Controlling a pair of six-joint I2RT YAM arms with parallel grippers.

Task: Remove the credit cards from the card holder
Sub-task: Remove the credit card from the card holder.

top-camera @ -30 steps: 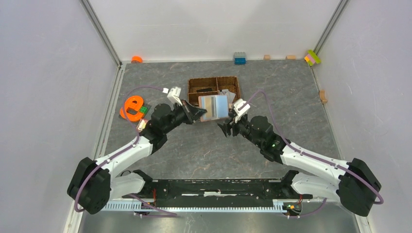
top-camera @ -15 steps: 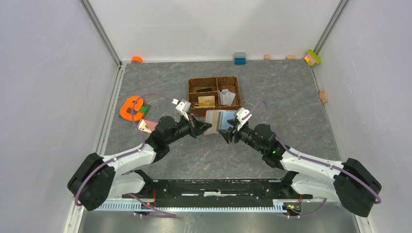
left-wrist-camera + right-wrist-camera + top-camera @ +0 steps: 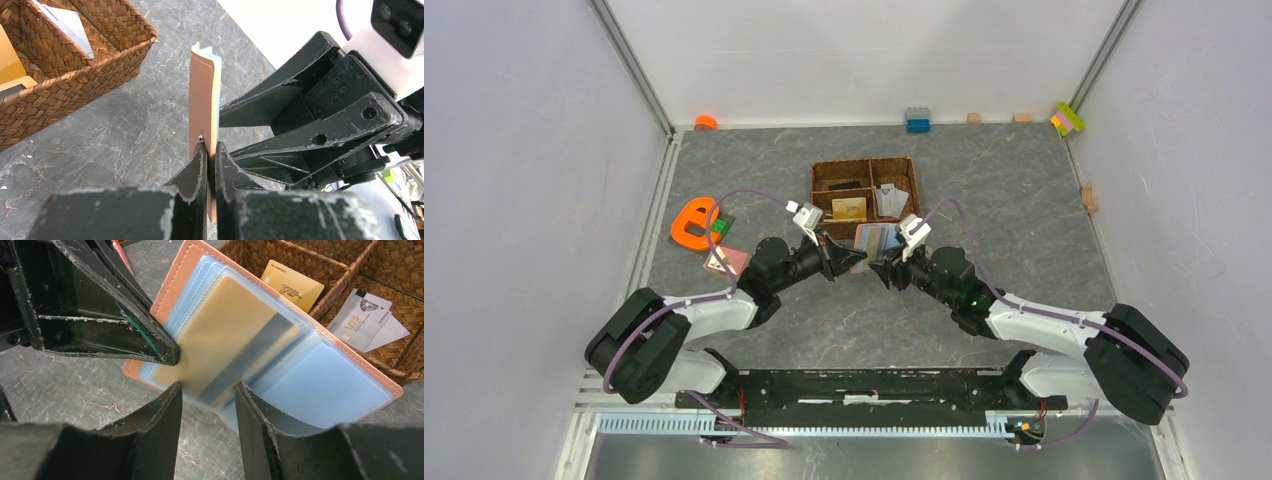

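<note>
The salmon-pink card holder (image 3: 876, 240) hangs open just in front of the basket, a little above the table. My left gripper (image 3: 857, 262) is shut on its lower edge; in the left wrist view the card holder (image 3: 202, 100) stands edge-on between the jaws of that gripper (image 3: 211, 150). Its blue plastic sleeves (image 3: 325, 385) fan out inside the pink cover (image 3: 172, 285). A gold-tan credit card (image 3: 225, 335) with a grey stripe lies inside a sleeve. My right gripper (image 3: 208, 387) is open, its fingertips on either side of that card's lower corner, with gaps showing.
The brown woven basket (image 3: 864, 162) stands right behind the card holder, holding a gold VIP card (image 3: 291, 286) and a white VIP card (image 3: 360, 320). An orange object (image 3: 692, 222) and a small pink flat piece (image 3: 727, 262) lie at the left. Small blocks (image 3: 916, 120) line the back wall.
Both arms have drawn in toward the middle and lower, bringing the card holder down from over the basket. My right gripper has moved up to the card and its jaws have narrowed.
</note>
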